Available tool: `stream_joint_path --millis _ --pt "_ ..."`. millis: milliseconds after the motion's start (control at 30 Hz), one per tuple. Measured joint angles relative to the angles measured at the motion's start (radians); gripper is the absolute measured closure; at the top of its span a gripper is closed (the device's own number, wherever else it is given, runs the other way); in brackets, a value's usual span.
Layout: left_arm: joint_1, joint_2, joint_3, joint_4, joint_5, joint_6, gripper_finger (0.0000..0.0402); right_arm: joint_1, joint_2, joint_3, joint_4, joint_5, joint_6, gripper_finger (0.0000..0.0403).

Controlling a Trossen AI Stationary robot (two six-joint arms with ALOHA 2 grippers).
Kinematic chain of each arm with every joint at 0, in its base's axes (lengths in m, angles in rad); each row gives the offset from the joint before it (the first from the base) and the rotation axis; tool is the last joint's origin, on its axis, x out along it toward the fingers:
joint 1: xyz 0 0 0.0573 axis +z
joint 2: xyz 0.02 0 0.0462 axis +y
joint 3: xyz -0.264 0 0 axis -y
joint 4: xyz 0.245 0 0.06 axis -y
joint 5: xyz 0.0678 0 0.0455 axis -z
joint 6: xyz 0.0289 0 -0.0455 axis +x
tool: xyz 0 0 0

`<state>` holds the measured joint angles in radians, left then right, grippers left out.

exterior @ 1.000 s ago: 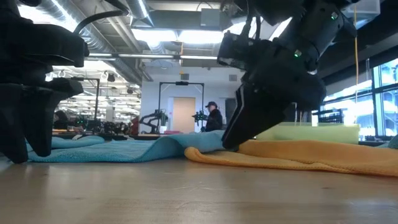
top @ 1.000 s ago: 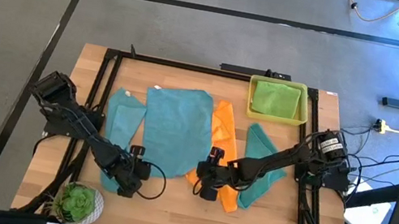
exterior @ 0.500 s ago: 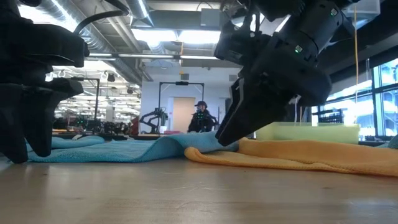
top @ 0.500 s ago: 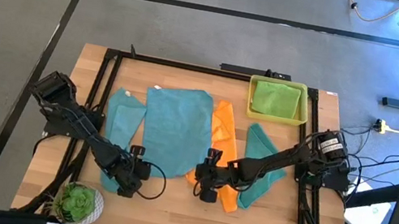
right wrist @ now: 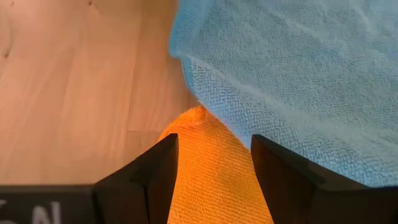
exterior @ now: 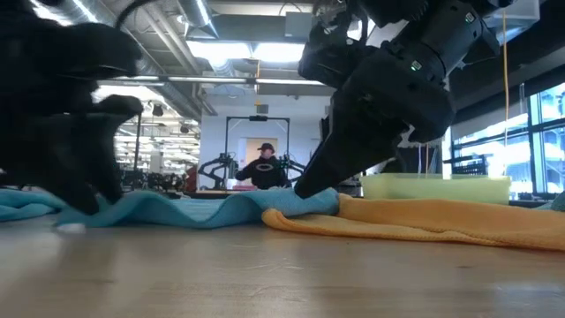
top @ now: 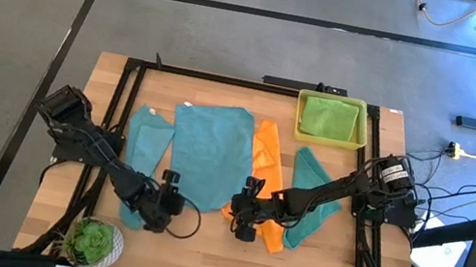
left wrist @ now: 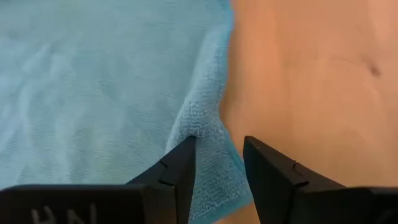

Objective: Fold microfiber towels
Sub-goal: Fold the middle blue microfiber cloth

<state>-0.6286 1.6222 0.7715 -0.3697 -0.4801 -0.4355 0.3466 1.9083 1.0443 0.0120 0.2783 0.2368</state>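
The left gripper (top: 169, 202), fingers apart and grasping nothing, straddles the near corner of the big blue towel (top: 210, 155) spread mid-table, while the right gripper (top: 246, 214), also spread and empty, sits at that towel's other near corner, over the orange towel (top: 268, 163) beside it.
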Motion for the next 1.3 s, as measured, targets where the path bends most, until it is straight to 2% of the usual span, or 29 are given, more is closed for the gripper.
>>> stream_joint_path --millis 167,333,467,1000,1167,1300 --pt "0.002 0.0 0.0 0.004 -0.003 -0.006 0.0276 0.008 0.0 0.0 -0.002 -0.001 0.018 0.0198" --pt "0.001 -0.001 0.001 0.098 0.01 -0.119 0.0276 0.019 0.0 0.0 -0.006 -0.003 0.048 0.0198" --pt "0.0 -0.002 0.002 0.15 0.01 -0.131 0.0276 0.032 0.0 0.0 -0.015 0.0 0.05 0.0198" --pt "0.0 -0.003 0.002 0.132 0.041 -0.167 0.0276 0.041 0.0 0.0 -0.021 0.034 -0.007 0.0199" --pt "0.001 -0.003 0.002 0.089 0.094 -0.173 0.0276 0.036 0.0 0.0 -0.021 0.036 -0.031 0.0199" --pt "-0.009 -0.003 0.002 0.042 0.131 -0.173 0.0276 0.036 0.0 0.0 -0.022 0.081 -0.057 0.0199"
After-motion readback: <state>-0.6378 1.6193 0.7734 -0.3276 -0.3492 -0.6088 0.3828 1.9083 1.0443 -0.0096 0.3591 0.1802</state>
